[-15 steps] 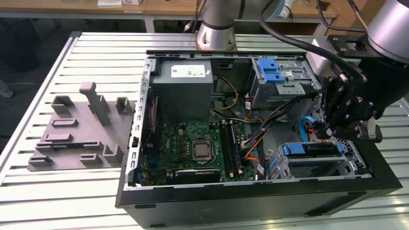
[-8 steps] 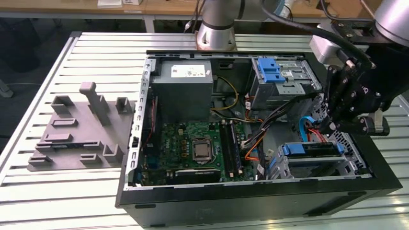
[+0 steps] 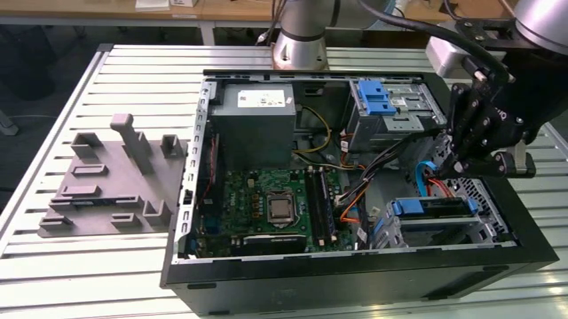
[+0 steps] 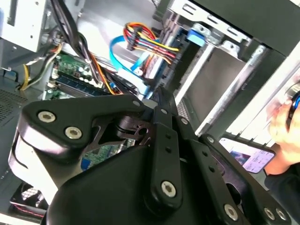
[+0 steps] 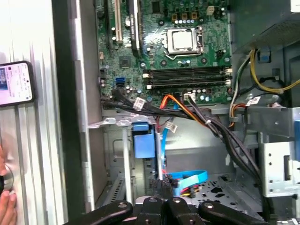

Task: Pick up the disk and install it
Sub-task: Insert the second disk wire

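In the exterior view the disk [image 3: 430, 207] lies flat in the lower drive cage [image 3: 483, 222] at the front right corner of the open computer case, blue plastic at both of its ends. The first wrist view shows its blue end [image 5: 143, 140] in the cage mouth. My gripper [image 3: 450, 167] hangs just above and behind the cage, fingers pressed together with nothing between them. In the first wrist view the gripper [image 5: 164, 183] has its tips beside a blue data cable [image 5: 190, 177] and a power plug with coloured wires. The second wrist view shows one finger [image 4: 164, 105] pointing at the cable bundle.
The motherboard [image 3: 266, 206], power supply [image 3: 257, 123] and an upper drive cage with a blue latch [image 3: 377, 100] crowd the case. Loose cables run between them. A grey fixture [image 3: 116, 179] sits on the exterior view's left. A person's hand [image 4: 283, 122] and a phone [image 5: 16, 84] rest outside the case.
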Motion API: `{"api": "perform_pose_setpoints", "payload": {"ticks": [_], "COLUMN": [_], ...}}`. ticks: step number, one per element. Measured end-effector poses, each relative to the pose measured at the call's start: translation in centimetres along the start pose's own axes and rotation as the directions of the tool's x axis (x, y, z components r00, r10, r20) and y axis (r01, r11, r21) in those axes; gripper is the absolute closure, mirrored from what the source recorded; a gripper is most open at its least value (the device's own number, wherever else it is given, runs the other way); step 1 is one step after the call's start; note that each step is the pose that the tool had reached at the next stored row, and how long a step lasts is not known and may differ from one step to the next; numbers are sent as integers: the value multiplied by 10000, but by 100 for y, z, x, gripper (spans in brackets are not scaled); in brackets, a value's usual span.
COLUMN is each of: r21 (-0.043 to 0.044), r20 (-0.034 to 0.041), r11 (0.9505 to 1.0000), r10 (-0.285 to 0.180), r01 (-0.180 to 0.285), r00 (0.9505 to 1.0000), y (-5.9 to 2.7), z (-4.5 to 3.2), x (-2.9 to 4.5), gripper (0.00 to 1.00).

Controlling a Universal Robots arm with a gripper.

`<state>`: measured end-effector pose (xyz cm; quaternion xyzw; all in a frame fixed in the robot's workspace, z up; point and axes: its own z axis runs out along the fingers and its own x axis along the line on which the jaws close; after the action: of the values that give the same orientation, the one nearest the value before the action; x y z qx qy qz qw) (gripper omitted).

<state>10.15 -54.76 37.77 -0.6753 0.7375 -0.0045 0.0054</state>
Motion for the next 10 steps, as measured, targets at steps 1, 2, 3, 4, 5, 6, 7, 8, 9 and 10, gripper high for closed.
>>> {"api": "perform_pose_setpoints", "payload": {"ticks": [1,2,3,4,5,6,7,8,9,10], "r21": [0,0,-1,0,0,1,1,1,0,1], "r20": [0,-1,-1,-4,-8,-12,-11,-9,-8,-15], "r11": [10000,10000,10000,10000,10000,10000,10000,10000,10000,10000], "r10": [-5,-7,-10,-12,-13,-15,-16,-16,-17,-18], "r01": [5,7,10,12,13,15,16,16,17,18], "r00": [10000,10000,10000,10000,10000,10000,10000,10000,10000,10000], "y": [3,6,8,10,12,12,13,14,14,14], "z": [0,0,-2,-5,-11,-25,-48,-62,-69,-68], "x": [-30,-60,-83,-102,-119,-126,-130,-134,-138,-142], "gripper": [89,89,89,89,89,89,89,89,89,89]}}
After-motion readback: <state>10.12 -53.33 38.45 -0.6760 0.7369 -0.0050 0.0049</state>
